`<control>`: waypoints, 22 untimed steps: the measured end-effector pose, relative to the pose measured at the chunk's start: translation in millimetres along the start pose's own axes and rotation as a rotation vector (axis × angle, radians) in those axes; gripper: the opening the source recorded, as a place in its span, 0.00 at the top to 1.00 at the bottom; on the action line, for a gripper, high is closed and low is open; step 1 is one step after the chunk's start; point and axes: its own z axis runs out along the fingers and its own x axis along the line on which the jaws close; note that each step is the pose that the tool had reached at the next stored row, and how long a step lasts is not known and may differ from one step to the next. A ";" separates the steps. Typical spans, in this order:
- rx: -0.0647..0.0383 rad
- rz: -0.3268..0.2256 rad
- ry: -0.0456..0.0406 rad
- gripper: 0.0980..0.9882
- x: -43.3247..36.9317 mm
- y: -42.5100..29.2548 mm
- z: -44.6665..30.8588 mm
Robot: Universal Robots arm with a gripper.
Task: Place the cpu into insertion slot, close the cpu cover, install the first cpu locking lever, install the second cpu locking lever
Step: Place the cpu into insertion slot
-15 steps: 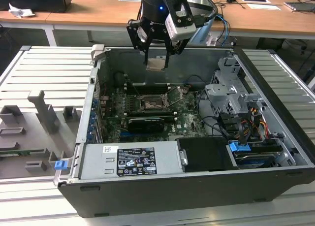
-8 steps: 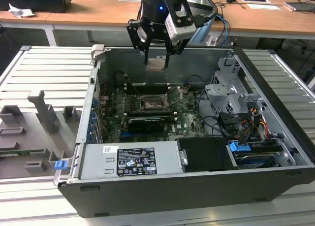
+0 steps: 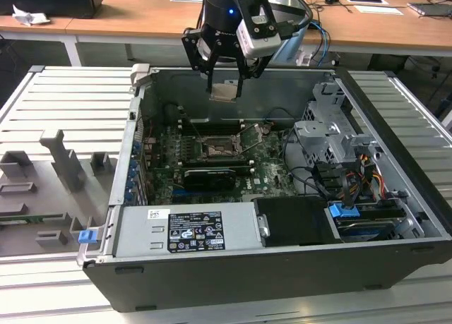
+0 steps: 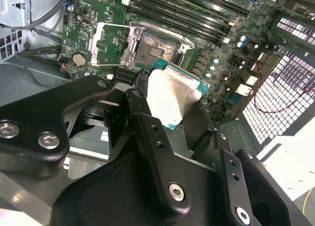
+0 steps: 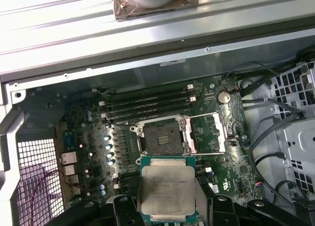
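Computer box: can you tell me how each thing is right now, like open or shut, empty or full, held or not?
cpu: held in the air above the board, not in its socket.
insertion slot: empty and uncovered.
cpu cover: swung open, lying to the side of the socket.
end effector: shut on the cpu.
computer case: lying flat, open on top.
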 end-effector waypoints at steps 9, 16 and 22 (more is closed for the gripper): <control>0.000 0.004 -0.0003 0.52 0.0 0.0 0.0; 0.000 0.008 -0.0006 0.52 0.0 0.0 0.0; 0.000 0.010 -0.0008 0.52 0.0 0.0 0.0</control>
